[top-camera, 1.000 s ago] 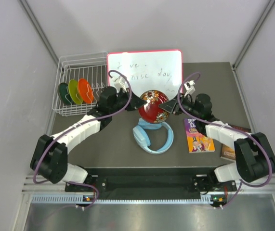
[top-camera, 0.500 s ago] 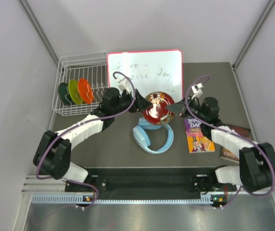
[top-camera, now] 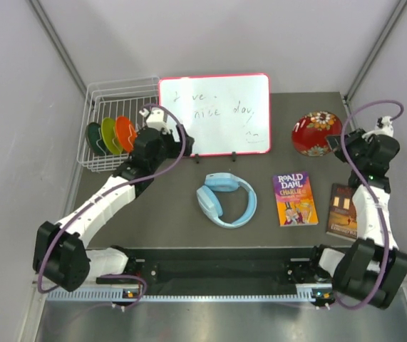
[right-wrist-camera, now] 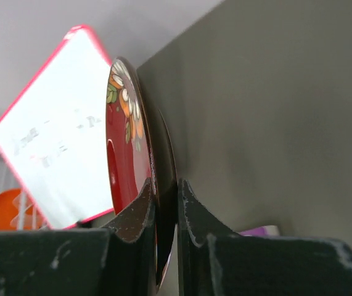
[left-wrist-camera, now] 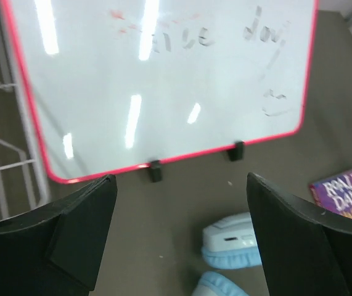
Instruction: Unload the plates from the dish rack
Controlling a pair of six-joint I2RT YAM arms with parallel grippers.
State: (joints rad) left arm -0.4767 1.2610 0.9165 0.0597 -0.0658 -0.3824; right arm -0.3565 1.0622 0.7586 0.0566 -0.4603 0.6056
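The white wire dish rack (top-camera: pixel 98 161) stands at the back left with three upright plates in it: dark green (top-camera: pixel 94 137), olive (top-camera: pixel 109 135) and orange (top-camera: pixel 125 133). A red flower-patterned plate (top-camera: pixel 316 132) is at the back right, and my right gripper (top-camera: pixel 337 143) is shut on its rim. The right wrist view shows that plate (right-wrist-camera: pixel 123 160) edge-on, pinched between the right gripper (right-wrist-camera: pixel 165 185) fingers. My left gripper (top-camera: pixel 180 147) hangs just right of the rack, in front of the whiteboard. In its wrist view the left gripper (left-wrist-camera: pixel 180 185) is open and holds nothing.
A red-framed whiteboard (top-camera: pixel 214 114) stands at the back centre. Blue headphones (top-camera: pixel 224 199) lie mid-table. A Roald Dahl book (top-camera: pixel 294 198) and a darker book (top-camera: pixel 343 211) lie on the right. In the left wrist view the headphones (left-wrist-camera: pixel 234 243) lie below the open fingers.
Both grippers were on the red plate at mid-table. The left one let go, opened and drew back toward the rack. The right one carried the plate to the back right.
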